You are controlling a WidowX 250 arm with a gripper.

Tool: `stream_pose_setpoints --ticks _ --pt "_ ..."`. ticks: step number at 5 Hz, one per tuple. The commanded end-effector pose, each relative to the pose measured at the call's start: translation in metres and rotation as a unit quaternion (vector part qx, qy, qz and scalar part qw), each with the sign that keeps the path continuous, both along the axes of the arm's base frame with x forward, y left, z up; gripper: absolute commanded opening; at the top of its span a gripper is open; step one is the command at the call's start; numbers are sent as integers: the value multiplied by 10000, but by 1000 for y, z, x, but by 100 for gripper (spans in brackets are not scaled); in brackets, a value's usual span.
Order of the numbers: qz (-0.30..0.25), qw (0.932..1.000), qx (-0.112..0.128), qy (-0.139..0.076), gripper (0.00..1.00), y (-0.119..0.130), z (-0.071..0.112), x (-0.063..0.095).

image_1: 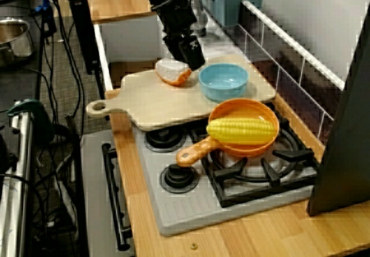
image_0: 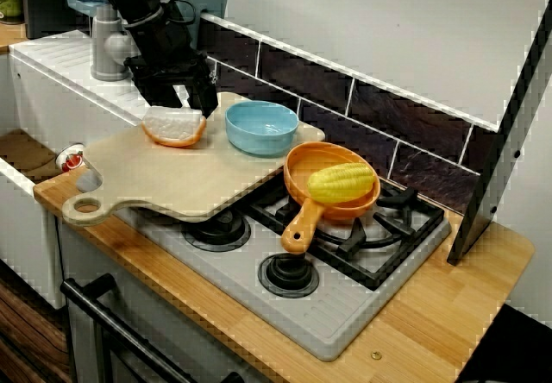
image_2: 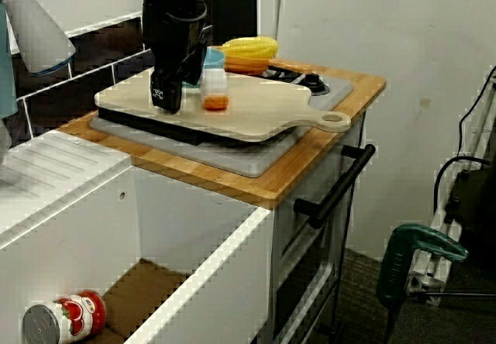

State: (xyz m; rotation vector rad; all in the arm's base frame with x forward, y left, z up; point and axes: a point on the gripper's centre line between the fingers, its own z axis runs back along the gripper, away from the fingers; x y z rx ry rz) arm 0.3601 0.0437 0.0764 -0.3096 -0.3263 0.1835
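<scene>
While the gripper (image_0: 185, 98) hangs with fingers spread, the orange-white piece (image_0: 174, 128) lies just beside them on the cutting board (image_0: 164, 180), stove (image_0: 345, 305) underneath.

Food piece (image_0: 174, 127): white top, orange underside. Lies flat on cutting board (image_0: 172, 180), at one long edge, about midway along.

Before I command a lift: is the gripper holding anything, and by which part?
Nothing is held. The gripper stands open beside the orange-and-white food piece, which lies free on the cutting board.
</scene>
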Motion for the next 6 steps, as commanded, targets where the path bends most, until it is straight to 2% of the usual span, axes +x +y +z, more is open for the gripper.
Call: stream_pose_setpoints --ticks 1,4,6 --pt "-85 9995 15 -301 100 1 28 0" --pt "-248 9995 -125 -160 100 -10 38 -12" --pt "-360 9992 -45 -176 100 -17 34 -28"
